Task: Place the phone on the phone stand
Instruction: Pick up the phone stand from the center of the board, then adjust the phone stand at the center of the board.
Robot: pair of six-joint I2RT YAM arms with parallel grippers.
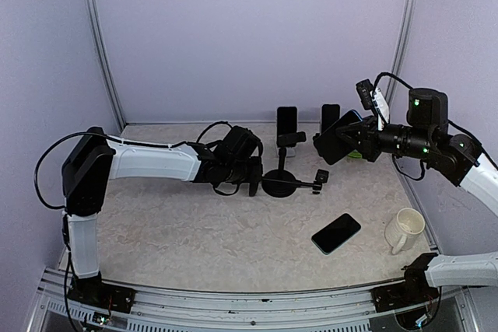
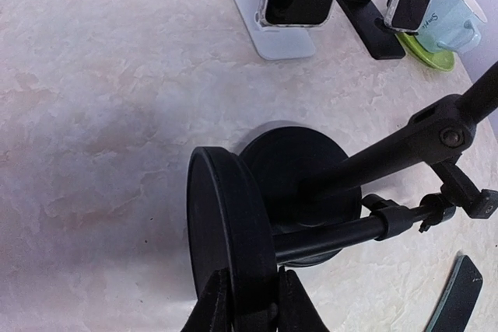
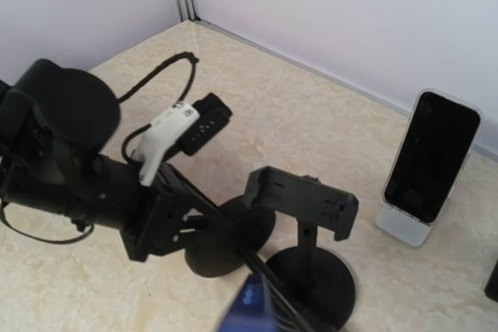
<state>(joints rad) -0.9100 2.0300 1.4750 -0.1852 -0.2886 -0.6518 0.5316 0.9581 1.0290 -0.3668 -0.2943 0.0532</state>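
The right claw [image 1: 348, 139] is clenched on a dark slab-shaped smartphone [image 1: 334, 141]. It holds the phone tilted in the air at about 1 o'clock of the black phone stand with a round base and clamp cradle [image 3: 300, 200], near it but apart. I judge this to be a lining-up pose for the cradle.

The left claw [image 2: 250, 305] is clamped on the rim of a black round disc [image 2: 222, 223] that stands on edge just beside the stand's base. A thin black rod [image 2: 334, 235] runs off the disc toward 3 o'clock. It looks like a second stand lying on its side, perhaps gripped so it does not crowd the placement.

Another dark phone [image 1: 336, 232] lies flat at 5 o'clock, with a white ceramic mug [image 1: 405, 229] beyond it. The table [image 1: 171, 223] is beige, marbled and matte. Pale lilac walls [image 1: 249, 36] and aluminium corner posts [image 1: 101, 44] close it in.
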